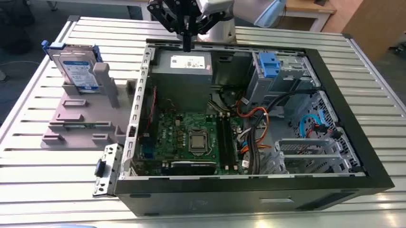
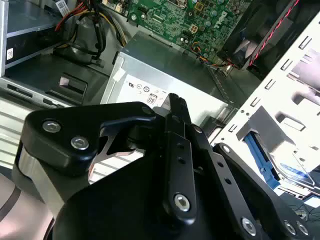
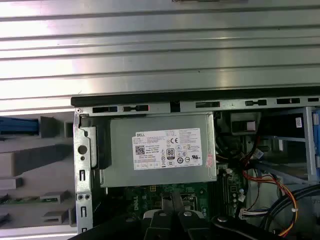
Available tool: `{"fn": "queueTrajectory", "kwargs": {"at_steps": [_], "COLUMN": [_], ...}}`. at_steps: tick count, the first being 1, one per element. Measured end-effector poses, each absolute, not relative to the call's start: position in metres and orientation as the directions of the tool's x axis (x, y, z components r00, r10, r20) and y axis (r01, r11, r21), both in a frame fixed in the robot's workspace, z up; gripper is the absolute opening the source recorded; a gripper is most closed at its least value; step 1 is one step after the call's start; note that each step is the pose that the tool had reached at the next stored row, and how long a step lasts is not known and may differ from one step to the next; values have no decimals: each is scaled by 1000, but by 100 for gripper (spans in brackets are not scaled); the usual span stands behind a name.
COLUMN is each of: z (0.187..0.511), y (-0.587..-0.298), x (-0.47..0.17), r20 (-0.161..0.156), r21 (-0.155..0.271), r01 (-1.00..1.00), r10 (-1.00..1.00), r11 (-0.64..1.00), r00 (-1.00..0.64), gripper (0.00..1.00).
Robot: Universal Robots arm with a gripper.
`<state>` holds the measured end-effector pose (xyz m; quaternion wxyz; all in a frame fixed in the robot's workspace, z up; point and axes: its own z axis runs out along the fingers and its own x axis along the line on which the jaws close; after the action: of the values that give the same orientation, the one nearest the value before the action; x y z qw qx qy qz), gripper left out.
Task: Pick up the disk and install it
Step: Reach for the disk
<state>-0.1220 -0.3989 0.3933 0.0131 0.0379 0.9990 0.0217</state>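
The disk [image 1: 77, 66] stands upright in a grey plastic holder [image 1: 82, 116] on the slatted table, at the exterior view's left, outside the computer case. It is silver, with a white and blue label and a blue bracket. My gripper [image 1: 188, 46] hangs over the case's far edge, above the grey metal box [image 1: 182, 66], well to the right of the disk. Its black fingers are shut together with nothing between them, as both wrist views show [image 2: 176, 102] [image 3: 172, 201]. The disk's blue edge [image 3: 17, 126] and label [image 2: 294, 170] also appear in the wrist views.
The open computer case [image 1: 254, 186] lies flat with its motherboard [image 1: 190, 137], cables and a metal drive cage [image 1: 288, 71] that carries a bare blue clip [image 1: 269, 64]. A loose metal bracket [image 1: 106, 168] lies by the case's near left corner. Slatted table surface [image 1: 38, 190] surrounds it.
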Motion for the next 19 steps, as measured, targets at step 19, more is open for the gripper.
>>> {"fn": "queueTrajectory", "kwargs": {"at_steps": [19], "z": [393], "y": [-399], "x": [-126], "r20": [-24], "r21": [44], "r01": [75], "r10": [76], "r11": [996], "r00": [-997], "gripper": [11]}}
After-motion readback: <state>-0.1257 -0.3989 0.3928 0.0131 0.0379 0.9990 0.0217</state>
